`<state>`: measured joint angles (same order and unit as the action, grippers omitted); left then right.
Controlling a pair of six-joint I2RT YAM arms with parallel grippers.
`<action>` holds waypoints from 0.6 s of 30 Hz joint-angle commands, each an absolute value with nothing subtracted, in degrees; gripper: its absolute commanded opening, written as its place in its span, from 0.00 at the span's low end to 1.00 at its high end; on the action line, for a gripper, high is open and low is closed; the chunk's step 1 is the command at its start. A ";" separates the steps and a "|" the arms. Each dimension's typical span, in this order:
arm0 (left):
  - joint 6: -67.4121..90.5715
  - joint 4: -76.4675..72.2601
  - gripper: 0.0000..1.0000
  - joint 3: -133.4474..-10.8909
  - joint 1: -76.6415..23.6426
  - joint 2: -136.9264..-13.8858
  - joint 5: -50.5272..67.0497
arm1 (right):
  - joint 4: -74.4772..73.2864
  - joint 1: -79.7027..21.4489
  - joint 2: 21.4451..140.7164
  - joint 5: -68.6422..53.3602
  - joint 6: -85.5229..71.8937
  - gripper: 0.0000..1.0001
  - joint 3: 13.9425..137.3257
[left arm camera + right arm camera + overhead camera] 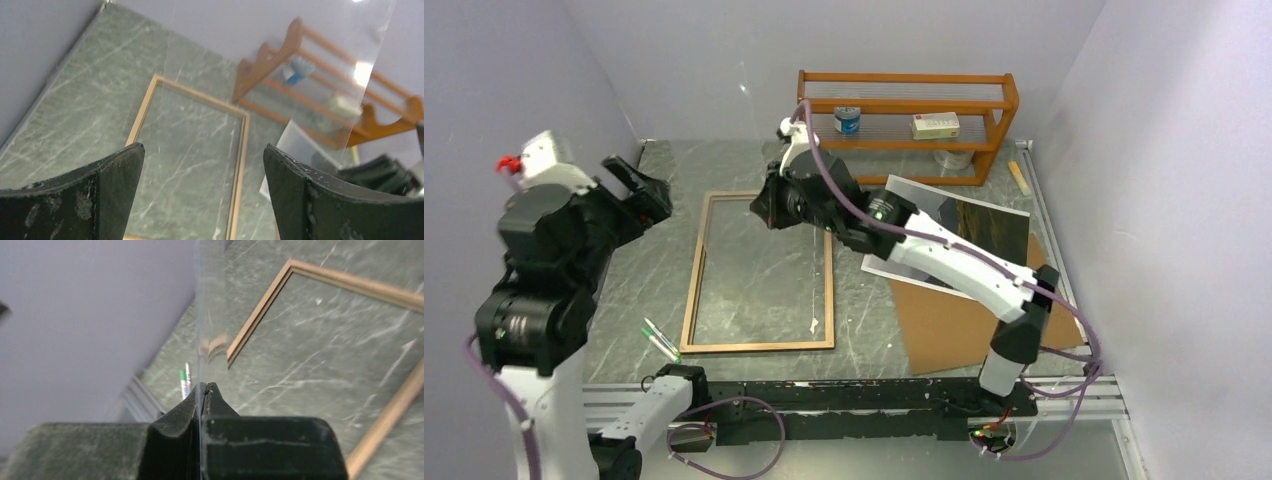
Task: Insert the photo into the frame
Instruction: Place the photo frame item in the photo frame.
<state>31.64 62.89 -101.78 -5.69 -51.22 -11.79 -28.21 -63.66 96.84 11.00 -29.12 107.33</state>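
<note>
The frame point(695, 270) lies flat on the table with its light brown wood side up and nothing inside it. It also shows in the left wrist view point(241, 150) and the right wrist view point(260, 310). The photo point(989, 225) lies to its right, picture side up, partly under my right arm. My right gripper point(769, 210) hangs over the frame's far right corner, shut point(203, 387) on a clear transparent sheet point(260, 45) that it holds up on edge point(198, 315). My left gripper point(639, 190) is open and empty point(204, 150), raised left of the frame.
A brown cardboard sheet point(954, 325) lies under the photo at the right. An orange-brown shelf rack point(904, 105) with small items stands at the back. Two pens point(660, 340) lie by the frame's near left corner. Walls close in on both sides.
</note>
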 commanded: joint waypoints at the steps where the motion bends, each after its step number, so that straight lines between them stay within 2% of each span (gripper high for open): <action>1: 27.77 62.76 0.94 -96.08 -5.54 -54.58 -7.97 | -25.61 -57.04 101.49 -1.56 -53.42 0.00 107.97; 8: 29.05 62.84 0.94 -89.69 -5.54 -58.15 -7.79 | -15.16 -48.99 110.58 -18.32 -68.19 0.00 102.98; 18: 28.82 62.89 0.94 -88.74 -5.54 -63.46 -10.70 | -11.91 -45.71 115.14 -26.17 -70.40 0.00 107.37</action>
